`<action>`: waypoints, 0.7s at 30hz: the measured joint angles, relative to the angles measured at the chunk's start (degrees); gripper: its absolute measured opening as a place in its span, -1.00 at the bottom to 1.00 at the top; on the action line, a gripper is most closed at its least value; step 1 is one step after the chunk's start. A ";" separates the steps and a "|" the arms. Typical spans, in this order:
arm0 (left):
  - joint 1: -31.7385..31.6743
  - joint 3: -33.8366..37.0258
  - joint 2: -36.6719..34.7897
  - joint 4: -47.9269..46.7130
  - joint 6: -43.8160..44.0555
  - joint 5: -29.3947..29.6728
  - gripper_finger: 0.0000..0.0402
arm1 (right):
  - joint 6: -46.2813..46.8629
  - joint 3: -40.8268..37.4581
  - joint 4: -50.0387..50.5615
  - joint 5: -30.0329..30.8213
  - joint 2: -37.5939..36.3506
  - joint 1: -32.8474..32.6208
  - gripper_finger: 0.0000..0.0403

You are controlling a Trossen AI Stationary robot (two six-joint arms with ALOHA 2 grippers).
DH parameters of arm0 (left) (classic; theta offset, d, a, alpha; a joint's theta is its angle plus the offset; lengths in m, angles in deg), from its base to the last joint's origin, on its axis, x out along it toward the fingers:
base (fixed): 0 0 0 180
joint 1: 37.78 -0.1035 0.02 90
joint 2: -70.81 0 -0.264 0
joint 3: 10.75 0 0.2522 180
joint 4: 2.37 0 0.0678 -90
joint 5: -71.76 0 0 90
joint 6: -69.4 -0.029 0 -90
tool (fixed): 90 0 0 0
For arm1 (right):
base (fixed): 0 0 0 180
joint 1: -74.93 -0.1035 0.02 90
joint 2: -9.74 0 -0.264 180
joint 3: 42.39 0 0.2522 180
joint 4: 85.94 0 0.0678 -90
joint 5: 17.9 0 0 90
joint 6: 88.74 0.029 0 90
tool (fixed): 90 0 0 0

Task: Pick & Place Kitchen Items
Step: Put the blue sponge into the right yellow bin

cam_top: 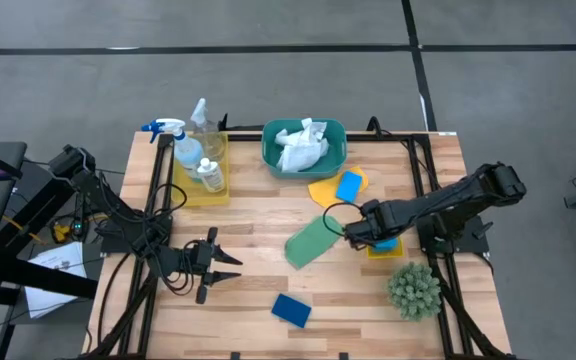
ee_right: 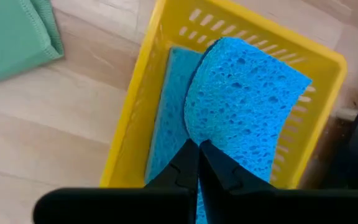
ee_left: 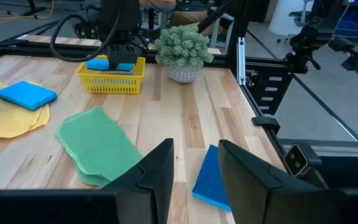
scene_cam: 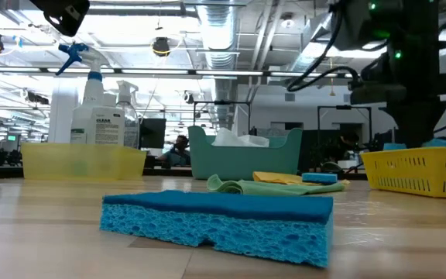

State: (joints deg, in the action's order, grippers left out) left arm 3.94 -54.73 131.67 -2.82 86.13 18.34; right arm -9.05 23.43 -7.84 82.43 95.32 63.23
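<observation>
We see the right gripper (ee_right: 197, 163) pinching a light-blue porous sponge (ee_right: 244, 106), bent, inside the yellow basket (ee_right: 129, 134); left gripper (ee_left: 194, 165) half-open, empty.

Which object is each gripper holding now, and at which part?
The right gripper pinches the light-blue sponge at its edge, over the yellow basket. The left gripper holds nothing.

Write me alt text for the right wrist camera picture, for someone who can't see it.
The right gripper, fingers shut, pinches the edge of a light-blue sponge, which is folded over above a small yellow tray; another blue sponge lies in the tray. The tray sits on a wooden table, with a green cloth at one corner.
</observation>
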 joint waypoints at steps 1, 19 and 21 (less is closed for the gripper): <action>0.00 0.00 0.00 0.01 0.02 0.00 -0.39 | -0.41 -0.21 -0.66 -0.11 0.02 0.17 -1.00; 0.00 0.00 0.00 -0.01 0.02 0.00 -0.39 | -2.45 -0.27 0.04 0.43 0.01 0.13 -0.73; 0.00 0.00 0.00 -0.01 0.02 0.02 -0.39 | -2.27 -0.27 -0.06 1.37 0.00 -0.16 -0.67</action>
State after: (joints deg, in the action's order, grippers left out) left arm 3.94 -54.73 131.67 -2.83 86.15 18.36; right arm -11.32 23.16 -7.89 83.80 95.32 63.07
